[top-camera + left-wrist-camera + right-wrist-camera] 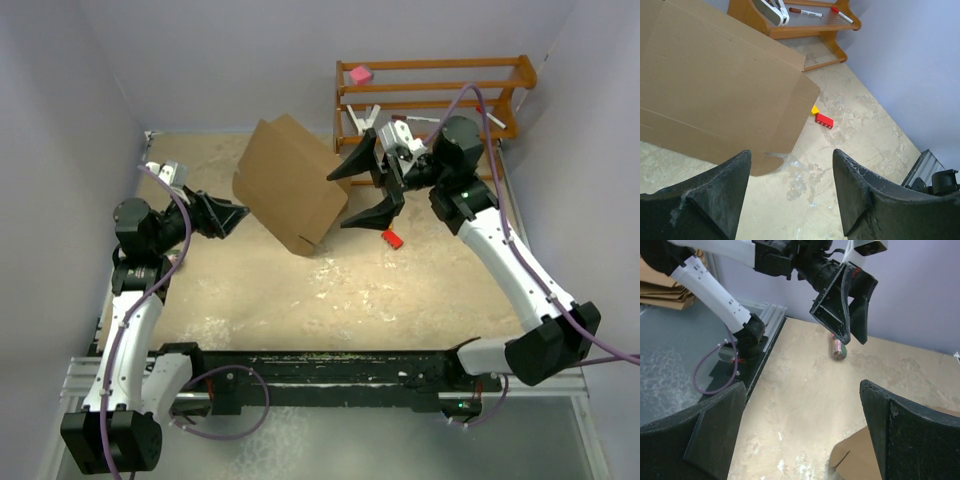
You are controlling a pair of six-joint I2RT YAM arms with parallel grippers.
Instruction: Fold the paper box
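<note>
Top external view: left fingers stand part open and empty, the paper box just beyond their tips on the worktop; right fingers gape wide, empty, just beside its opposite edge, a red block near them; wooden rack behind holds a pink block

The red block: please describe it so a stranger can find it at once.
Start at the wooden rack at the far right of the table. Nearer, beside the big brown paper box, lies the red block. It is bright red and oblong; its smaller neighbour is yellow.
</note>
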